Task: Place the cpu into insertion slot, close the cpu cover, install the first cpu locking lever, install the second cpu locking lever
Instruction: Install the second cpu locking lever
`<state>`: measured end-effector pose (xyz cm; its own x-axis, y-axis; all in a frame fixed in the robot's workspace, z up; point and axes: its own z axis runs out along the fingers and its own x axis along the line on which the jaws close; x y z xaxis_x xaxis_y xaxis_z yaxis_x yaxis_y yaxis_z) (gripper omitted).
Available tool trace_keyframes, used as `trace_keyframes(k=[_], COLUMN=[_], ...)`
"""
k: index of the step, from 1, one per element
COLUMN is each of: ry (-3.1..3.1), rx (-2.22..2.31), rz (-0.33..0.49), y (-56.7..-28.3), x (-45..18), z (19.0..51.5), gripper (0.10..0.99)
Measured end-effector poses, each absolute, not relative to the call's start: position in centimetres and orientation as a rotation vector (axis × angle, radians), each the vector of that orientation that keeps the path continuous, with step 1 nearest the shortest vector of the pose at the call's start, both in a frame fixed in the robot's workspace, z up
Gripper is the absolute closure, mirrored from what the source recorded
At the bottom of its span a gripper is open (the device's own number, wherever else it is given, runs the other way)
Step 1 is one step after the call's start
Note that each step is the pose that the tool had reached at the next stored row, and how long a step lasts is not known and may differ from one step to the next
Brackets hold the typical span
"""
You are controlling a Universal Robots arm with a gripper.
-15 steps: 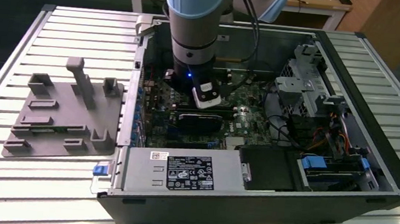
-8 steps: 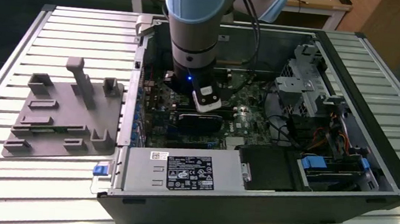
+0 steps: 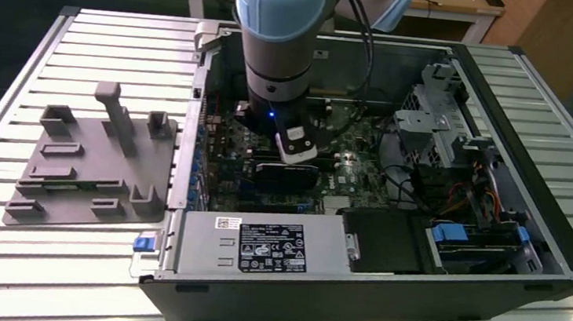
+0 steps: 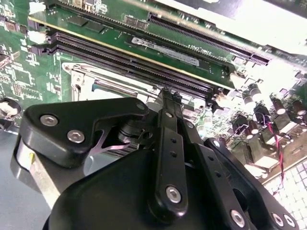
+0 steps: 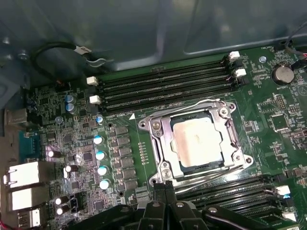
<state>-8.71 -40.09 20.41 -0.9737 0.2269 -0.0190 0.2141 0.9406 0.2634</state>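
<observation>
Exterior view: the arm reaches into an open computer case (image 3: 532,231), its gripper (image 3: 298,152) low over the green motherboard (image 3: 354,175). A grey fixture tray (image 3: 85,180) lies outside.

Second wrist view: the fingers (image 4: 168,103) meet, pressed together on nothing, beside long black card slots (image 4: 134,62).

First wrist view: the cpu (image 5: 197,142) sits in the insertion slot (image 5: 236,162) under the lowered cpu cover (image 5: 160,143). A locking lever (image 5: 204,178) lies nearby; a slipping fingertip could scrape neighbouring memory slots (image 5: 163,88).

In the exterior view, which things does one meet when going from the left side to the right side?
Grey fixture → robot arm → drive cage → blue-latched drive bay.
</observation>
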Motion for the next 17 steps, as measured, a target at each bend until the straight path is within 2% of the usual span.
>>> trace_keyframes(k=[17], ry=[3.032], rx=[0.346], rz=[0.492], y=[-40.75], x=[-9.05], z=[19.88], gripper=[0.984])
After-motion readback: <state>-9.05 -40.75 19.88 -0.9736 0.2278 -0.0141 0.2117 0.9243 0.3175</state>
